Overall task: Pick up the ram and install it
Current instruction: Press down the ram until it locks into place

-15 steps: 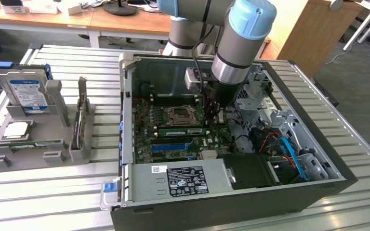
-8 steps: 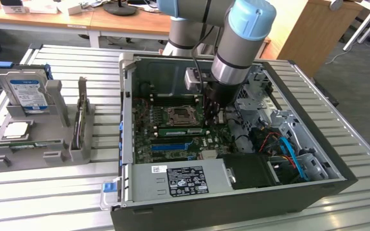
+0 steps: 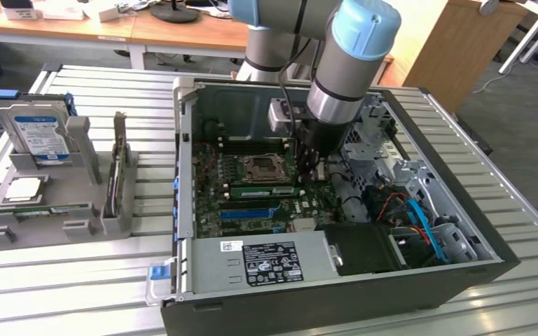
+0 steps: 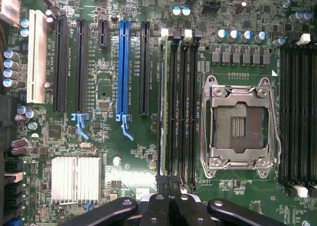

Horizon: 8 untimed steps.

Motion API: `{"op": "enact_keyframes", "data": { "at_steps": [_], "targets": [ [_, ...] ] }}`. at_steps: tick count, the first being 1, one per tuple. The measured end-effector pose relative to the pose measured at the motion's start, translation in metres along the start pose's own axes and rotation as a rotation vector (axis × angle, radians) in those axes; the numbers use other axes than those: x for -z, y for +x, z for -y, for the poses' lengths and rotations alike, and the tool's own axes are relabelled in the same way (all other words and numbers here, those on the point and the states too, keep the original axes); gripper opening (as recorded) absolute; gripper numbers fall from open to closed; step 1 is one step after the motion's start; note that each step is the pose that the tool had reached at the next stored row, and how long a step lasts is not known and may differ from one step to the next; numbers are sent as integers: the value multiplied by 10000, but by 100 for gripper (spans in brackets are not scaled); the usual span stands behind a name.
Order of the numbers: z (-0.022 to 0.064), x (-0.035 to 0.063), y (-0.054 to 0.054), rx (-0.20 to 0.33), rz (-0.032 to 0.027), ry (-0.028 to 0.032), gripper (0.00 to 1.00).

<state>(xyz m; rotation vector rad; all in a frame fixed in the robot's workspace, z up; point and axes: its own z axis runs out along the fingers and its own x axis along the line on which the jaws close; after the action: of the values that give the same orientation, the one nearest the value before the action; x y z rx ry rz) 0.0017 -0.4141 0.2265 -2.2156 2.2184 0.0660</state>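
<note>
Currently the ram point(image 4: 161, 107) stands edge-on in the memory slot farthest from the CPU socket point(image 4: 240, 122), among the bank of black slots beside it. Seen from straight above it is a thin pale line running the slot's length. In the exterior view it reads as a green strip point(image 3: 264, 190) lying low on the motherboard just below the open socket point(image 3: 261, 168). That low position suggests it is in the slot, though full seating cannot be confirmed.

The pincer point(image 4: 168, 206) is closed to a narrow gap, its black fingers drawn together over one end of the slot bank. Whether they pinch the ram's top edge or only bear down on it cannot be told. The exterior view shows the arm reaching steeply down into the open computer case point(image 3: 344, 308), pincer point(image 3: 314, 157) close above the board. A vertical approach fits a part that must go straight into its slot.

The case lies on its side on the table point(image 3: 64, 294), which turns the motherboard face-up for access from above.

To the exterior view's left sits a grey holder point(image 3: 54, 231) – a parts station. It carries a second green stick point(image 3: 117, 171) upright on edge, a hard drive point(image 3: 36, 133) and a square silver processor point(image 3: 22, 189), each in its own recess, well apart from the case.
</note>
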Motion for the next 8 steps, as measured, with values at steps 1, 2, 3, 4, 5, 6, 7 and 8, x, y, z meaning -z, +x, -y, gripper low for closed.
{"op": "enact_keyframes", "data": {
  "at_steps": [1, 2, 3, 4, 5, 6, 7, 8],
  "targets": [
    [0, -6, 1, 0, -2, 0, 11],
    [0, -11, 1, 0, -5, 0, 11],
    [0, -12, 2, 0, -7, -1, 11],
    [0, -12, 2, 0, -6, -2, 11],
    [0, -12, 2, -1, -6, -1, 11],
    [0, -13, 2, 0, -5, -1, 11],
    [0, -13, 2, 0, -5, -1, 11],
    [0, -13, 1, 0, -5, -1, 11]
  ]
}}
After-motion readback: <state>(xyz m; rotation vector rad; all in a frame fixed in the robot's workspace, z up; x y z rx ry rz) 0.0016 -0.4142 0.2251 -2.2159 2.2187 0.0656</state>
